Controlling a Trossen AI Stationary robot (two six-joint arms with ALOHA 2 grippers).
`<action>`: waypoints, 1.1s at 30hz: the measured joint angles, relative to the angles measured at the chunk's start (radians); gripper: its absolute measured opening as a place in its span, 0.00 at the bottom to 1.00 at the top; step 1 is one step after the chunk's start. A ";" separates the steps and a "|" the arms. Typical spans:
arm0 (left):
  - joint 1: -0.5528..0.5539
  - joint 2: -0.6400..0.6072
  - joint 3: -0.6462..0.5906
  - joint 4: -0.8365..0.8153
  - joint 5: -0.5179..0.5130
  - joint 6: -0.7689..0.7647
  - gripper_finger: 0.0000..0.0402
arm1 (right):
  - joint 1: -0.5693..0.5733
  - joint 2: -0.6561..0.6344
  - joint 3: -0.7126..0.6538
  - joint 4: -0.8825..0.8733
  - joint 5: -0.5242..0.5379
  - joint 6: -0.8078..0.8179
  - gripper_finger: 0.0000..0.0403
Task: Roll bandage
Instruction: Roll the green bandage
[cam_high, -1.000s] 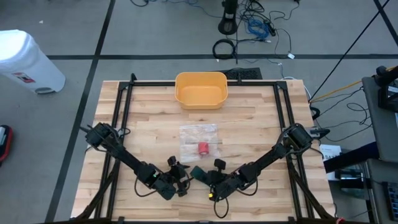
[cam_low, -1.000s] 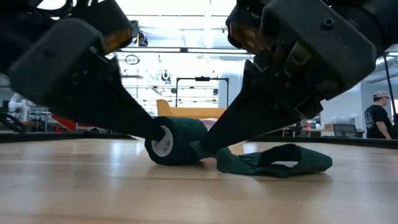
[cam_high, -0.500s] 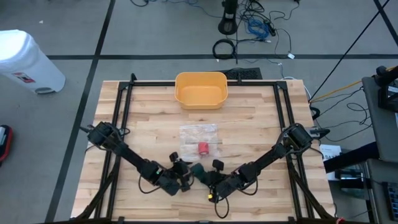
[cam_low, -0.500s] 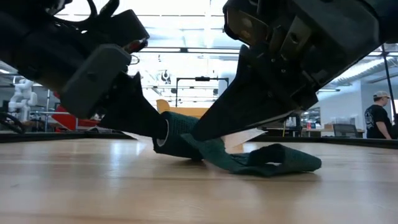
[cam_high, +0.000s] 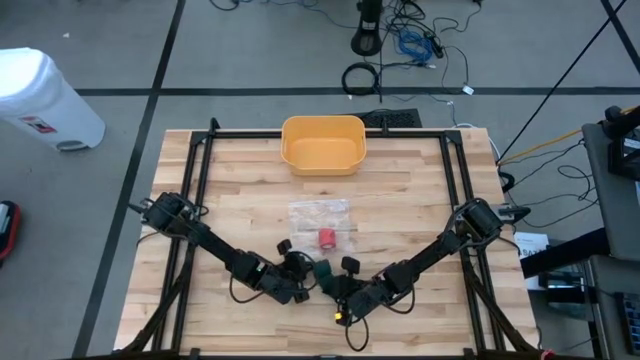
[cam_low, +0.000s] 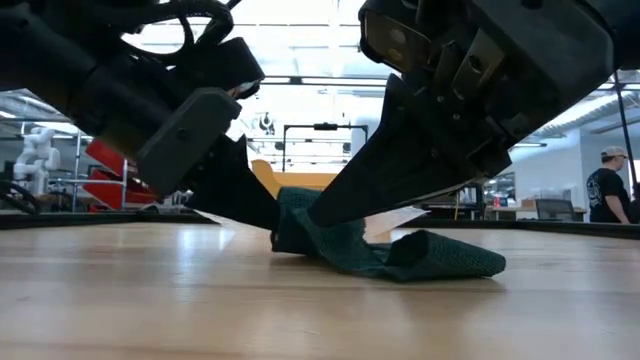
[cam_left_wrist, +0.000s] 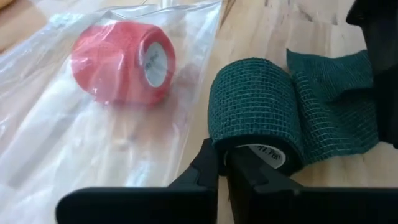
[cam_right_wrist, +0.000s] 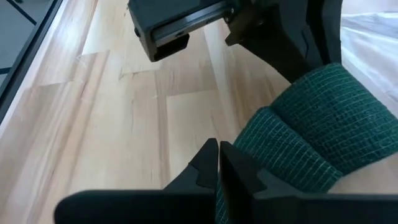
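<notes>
Wooden table (cam_high: 420, 200), near front edge: green bandage roll (cam_left_wrist: 255, 109) beside the bagged red roll (cam_left_wrist: 124, 56). Left pincer (cam_left_wrist: 222, 163) has just closed on the roll's core; right pincer (cam_right_wrist: 217, 165), shut, pins the loose tail (cam_low: 440, 258), ready for winding.

Wooden table (cam_high: 240, 190) carries: yellow bin (cam_high: 322, 144) at the far edge; clear bag (cam_high: 320, 225) with red roll (cam_high: 327, 237) at centre; green bandage (cam_high: 322, 270) nearer the front.

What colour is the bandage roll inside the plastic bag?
Red bandage roll, white core; clearest in the left wrist view.
</notes>
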 joint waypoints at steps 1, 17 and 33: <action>0.003 0.000 0.000 0.000 0.001 0.009 0.03 | 0.002 0.000 0.000 0.000 0.001 -0.006 0.01; 0.004 -0.126 -0.001 -0.030 0.043 0.173 0.01 | 0.118 -0.160 -0.001 -0.081 0.223 -0.259 0.10; 0.030 -0.340 -0.001 -0.068 0.039 0.393 0.01 | 0.205 -0.269 -0.037 -0.324 0.441 -0.186 0.17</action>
